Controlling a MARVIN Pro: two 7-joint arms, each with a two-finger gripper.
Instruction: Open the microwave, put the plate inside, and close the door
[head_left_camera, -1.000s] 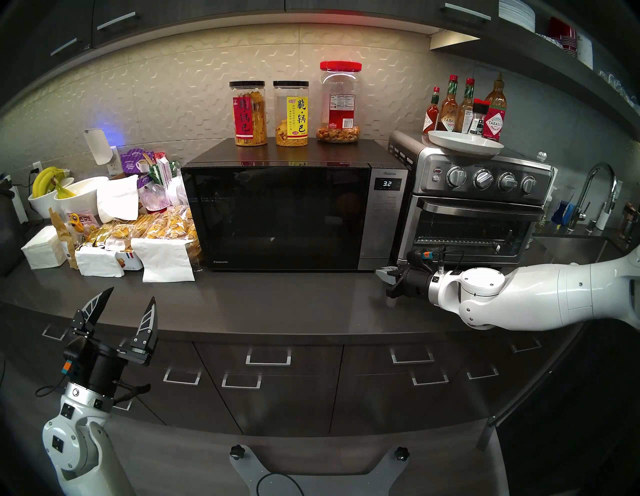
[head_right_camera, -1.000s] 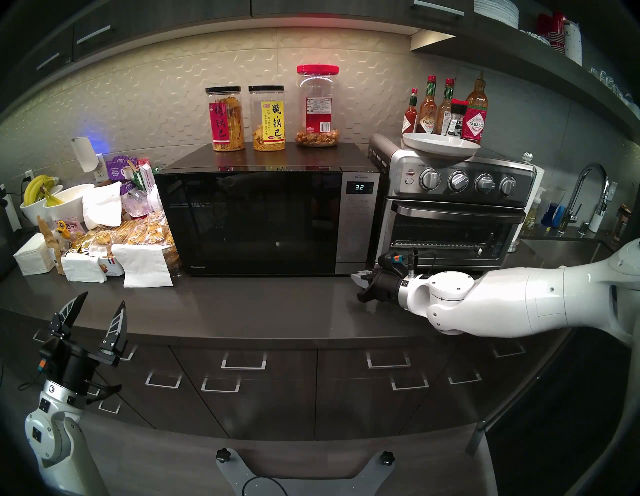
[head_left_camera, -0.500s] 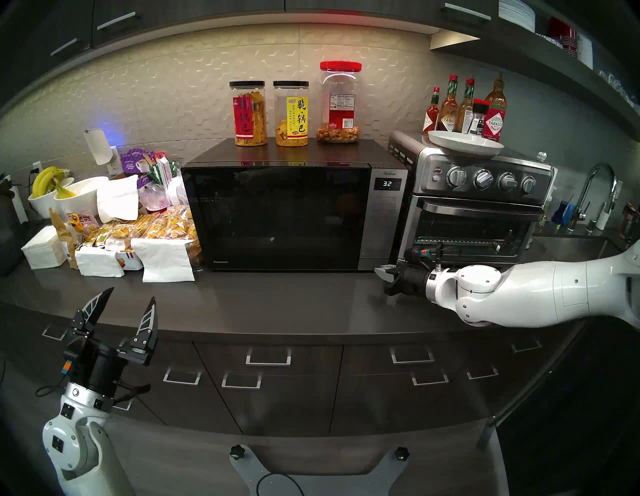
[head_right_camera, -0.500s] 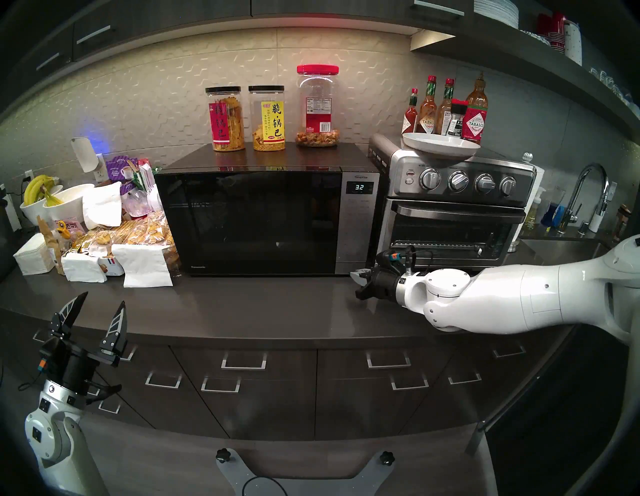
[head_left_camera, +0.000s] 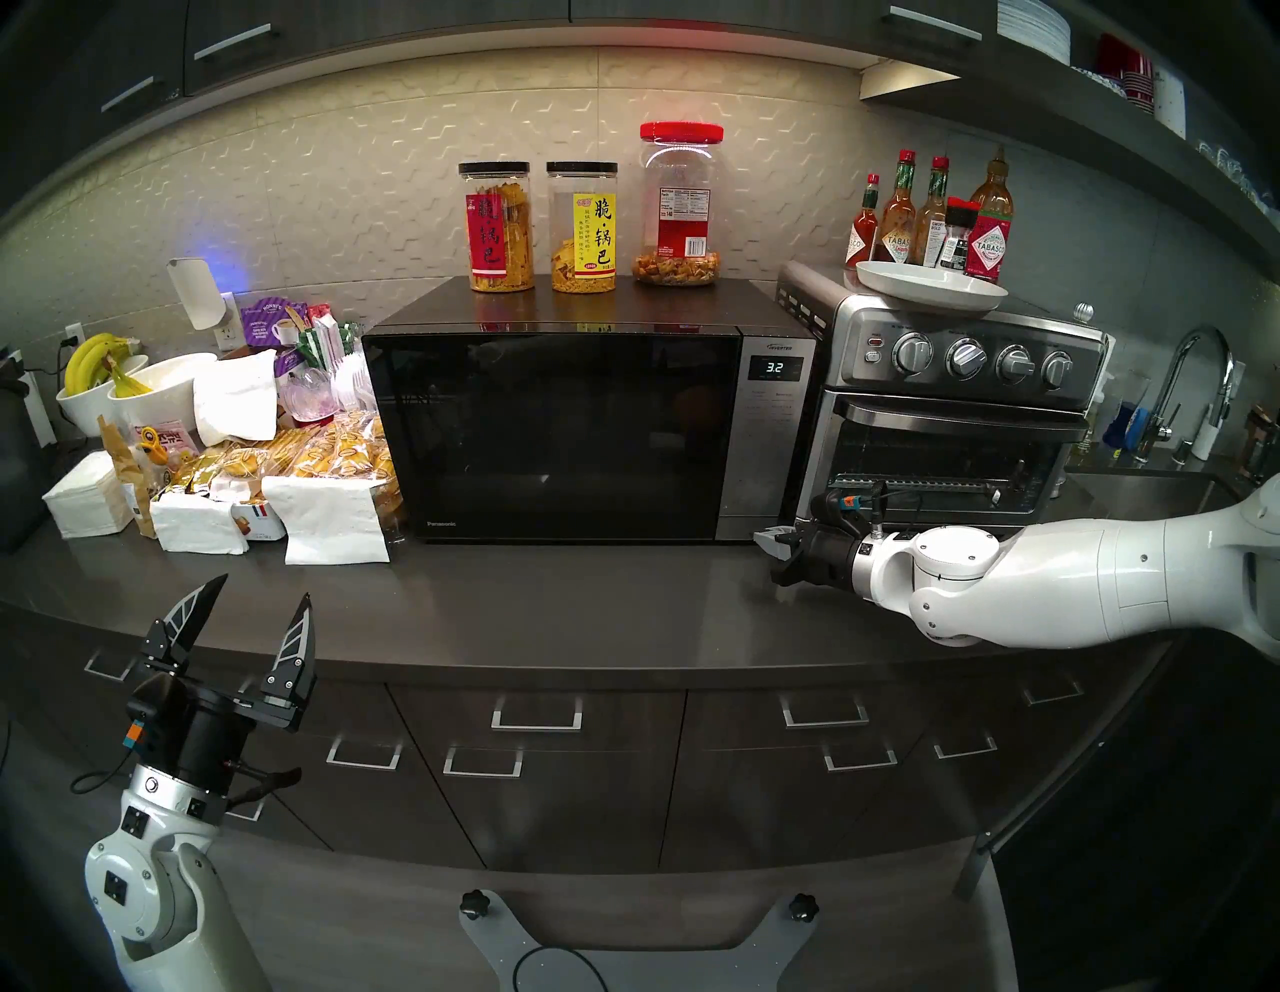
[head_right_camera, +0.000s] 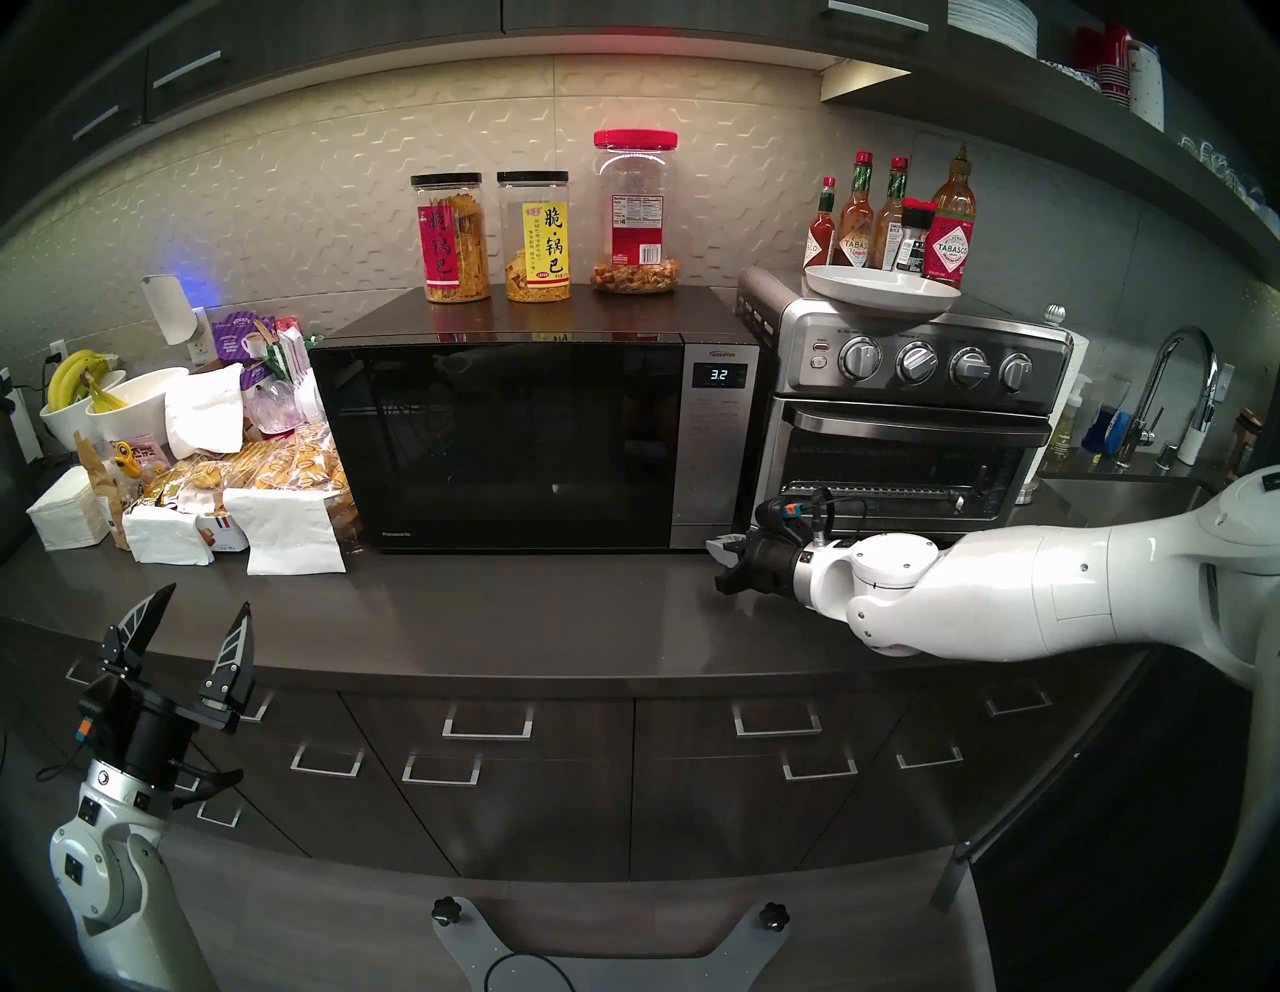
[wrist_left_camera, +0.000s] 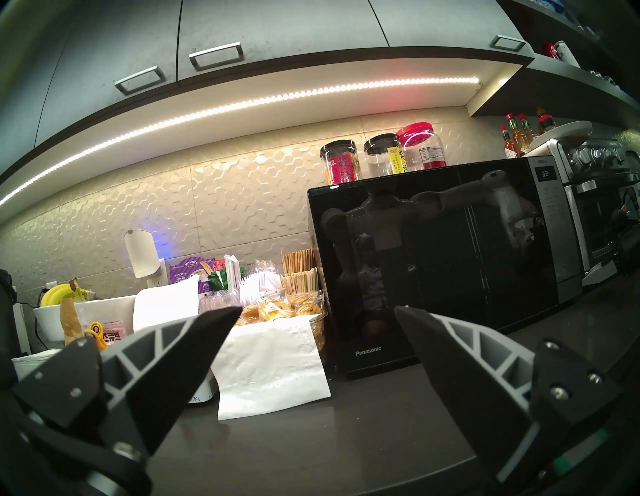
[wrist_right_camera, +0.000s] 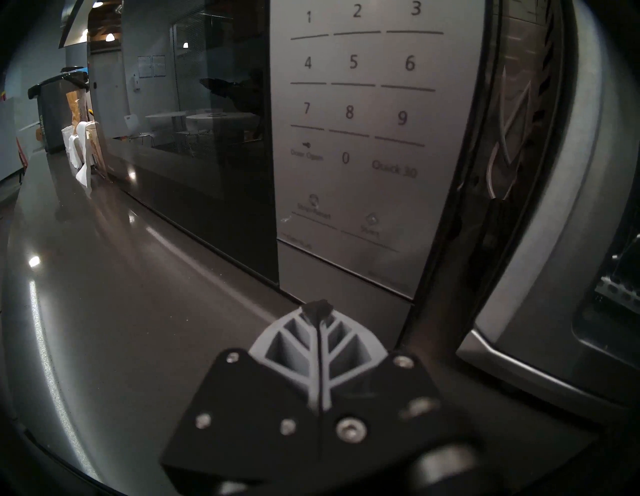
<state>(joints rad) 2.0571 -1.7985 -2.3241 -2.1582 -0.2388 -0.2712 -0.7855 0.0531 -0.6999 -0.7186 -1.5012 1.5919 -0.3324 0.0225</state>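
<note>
The black-fronted Panasonic microwave (head_left_camera: 589, 305) stands mid-counter with its glass door (head_left_camera: 547, 436) closed. The white plate (head_left_camera: 931, 285) rests on top of the steel toaster oven (head_left_camera: 963, 415). My right gripper (head_left_camera: 762, 539) is shut and empty, low over the counter. In the right wrist view its tips (wrist_right_camera: 317, 306) sit just short of the bottom of the grey control strip (wrist_right_camera: 353, 111), below the keypad. My left gripper (head_left_camera: 263, 589) hangs open and empty at the counter's front left edge; from the left wrist view (wrist_left_camera: 318, 309) it faces the door (wrist_left_camera: 433, 263).
Three snack jars (head_left_camera: 582, 228) stand on the microwave. Sauce bottles (head_left_camera: 928, 215) crowd behind the plate. Napkins, snack bags and banana bowls (head_left_camera: 131, 388) fill the counter's left. A sink and tap (head_left_camera: 1191, 388) lie at the far right. Drawers (head_left_camera: 537, 713) run below.
The right arm has crept slightly forward, bringing the shut gripper a little closer to the microwave's lower right corner. The left arm has not moved.
</note>
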